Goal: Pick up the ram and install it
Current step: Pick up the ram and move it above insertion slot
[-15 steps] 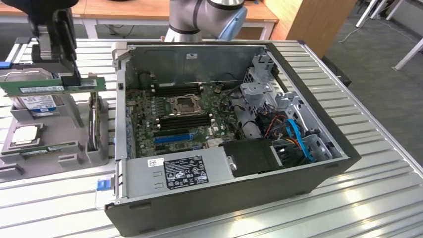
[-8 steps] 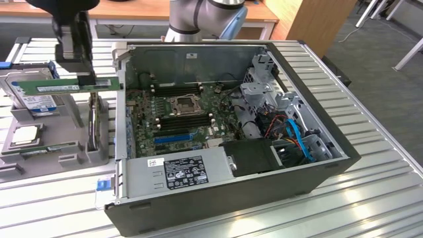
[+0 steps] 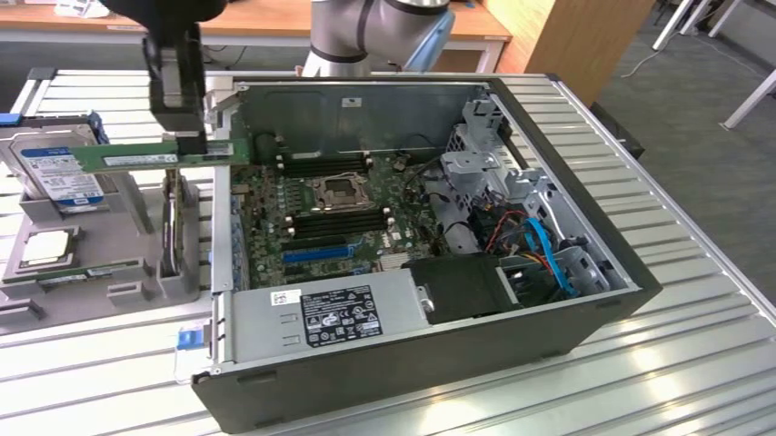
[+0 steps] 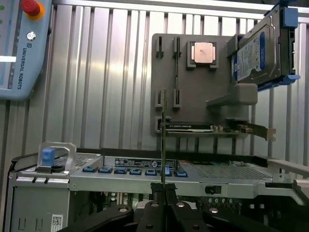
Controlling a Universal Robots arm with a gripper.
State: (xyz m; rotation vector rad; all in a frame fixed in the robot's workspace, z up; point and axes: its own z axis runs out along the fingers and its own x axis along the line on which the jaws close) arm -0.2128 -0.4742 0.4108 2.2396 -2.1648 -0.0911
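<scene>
1. Black two-finger gripper [image 3: 189, 143]: fingers pressing together from above on the long, thin green circuit-board ram stick [image 3: 140, 159], pinching it off-centre; this is probably keeping the lower long edge free for a socket
2. Ram stick: hanging level in the air, clear of the grey moulded parts holder [image 3: 122, 295] and just beside the wall of the open black tower computer case [image 3: 401, 372] on the exterior view's left
3. Green motherboard [image 3: 363, 209]: lying flat on the case floor with its long black memory slots [image 3: 325, 165] facing upward; the stick is running roughly along their direction, which looks deliberate
4. Blue-labelled silver hard drive [image 3: 54, 173] and square silver processor chip [image 3: 46, 247]: sitting in their holder seats, apart from the gripper
</scene>
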